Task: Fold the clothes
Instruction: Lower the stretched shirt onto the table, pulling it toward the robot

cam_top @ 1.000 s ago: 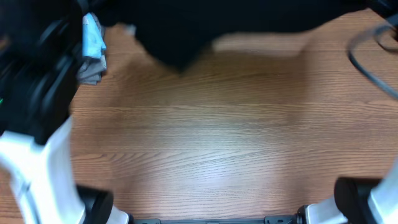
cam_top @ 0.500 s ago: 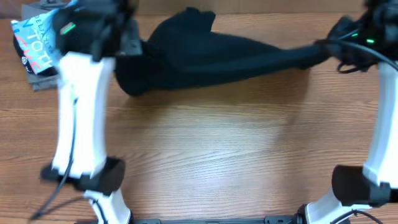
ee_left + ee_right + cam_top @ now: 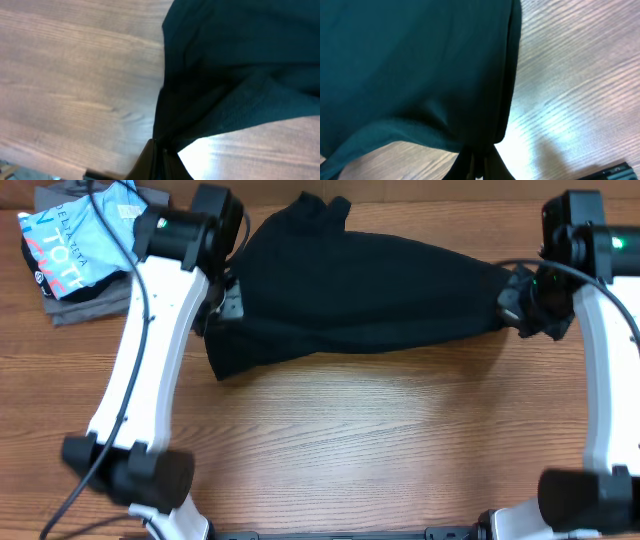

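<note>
The black T-shirt (image 3: 350, 290) hangs stretched between my two grippers over the far half of the wooden table; its lower left part touches the wood. My left gripper (image 3: 222, 305) is shut on its left end, and the fabric fans out from the jaws in the left wrist view (image 3: 235, 75). My right gripper (image 3: 512, 300) is shut on its right end; in the right wrist view the cloth (image 3: 415, 70) fills the left part of the frame above the jaws (image 3: 479, 165). No white tag shows.
A light blue shirt with white and red lettering (image 3: 70, 240) lies on folded grey garments (image 3: 95, 305) at the far left corner. Bare wood table (image 3: 350, 440) spreads in front of the shirt. A black cable runs along the right arm.
Both arms have swung the black T-shirt toward the front and lowered it; it now hangs wider and flatter between the grippers. The left arm has moved right, uncovering the blue shirt.
</note>
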Controlling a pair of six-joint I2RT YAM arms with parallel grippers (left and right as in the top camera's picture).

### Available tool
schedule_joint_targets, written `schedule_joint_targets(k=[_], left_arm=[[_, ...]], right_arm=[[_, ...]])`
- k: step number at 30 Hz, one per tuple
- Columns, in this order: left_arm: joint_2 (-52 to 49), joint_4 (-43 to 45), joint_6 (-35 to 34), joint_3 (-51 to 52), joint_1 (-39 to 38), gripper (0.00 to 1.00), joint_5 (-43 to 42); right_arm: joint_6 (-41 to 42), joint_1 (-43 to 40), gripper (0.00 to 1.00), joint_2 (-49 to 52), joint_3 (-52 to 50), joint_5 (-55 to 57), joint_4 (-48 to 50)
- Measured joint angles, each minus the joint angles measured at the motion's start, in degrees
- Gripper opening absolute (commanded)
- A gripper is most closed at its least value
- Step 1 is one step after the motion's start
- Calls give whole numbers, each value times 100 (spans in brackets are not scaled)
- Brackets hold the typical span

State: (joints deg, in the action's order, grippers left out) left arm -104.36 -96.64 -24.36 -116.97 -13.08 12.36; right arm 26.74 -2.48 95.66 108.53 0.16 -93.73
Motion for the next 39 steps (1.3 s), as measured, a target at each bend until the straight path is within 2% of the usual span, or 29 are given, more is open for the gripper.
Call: schedule_joint_targets(k=[9,13,18,22,28,33,39], left_arm=[[1792,-13,-125,1338,-52,4,-492],[1926,179,-219,2175,-367,4,-697],[1930,356,-599,3156,-903,4,-791],[2212,363,-1029,3626,-1333,4,-782],[3259,87,-1589,3825,-1729,4,-763],[3842,-7,-1770,3829,-1729,4,-745],[3908,0,-1775,3860,-1733,4,-772]], right_arm=[[28,0,4,-1585,-1296,-20,225],[164,0,4,-1969,-2345,-20,678],[350,0,4,-2332,-3180,-4,776],[439,0,4,-2754,-3412,31,758],[562,0,4,-3471,-3547,192,654],[623,0,4,-3825,-3565,243,459],[693,0,4,-4061,-3580,271,413]])
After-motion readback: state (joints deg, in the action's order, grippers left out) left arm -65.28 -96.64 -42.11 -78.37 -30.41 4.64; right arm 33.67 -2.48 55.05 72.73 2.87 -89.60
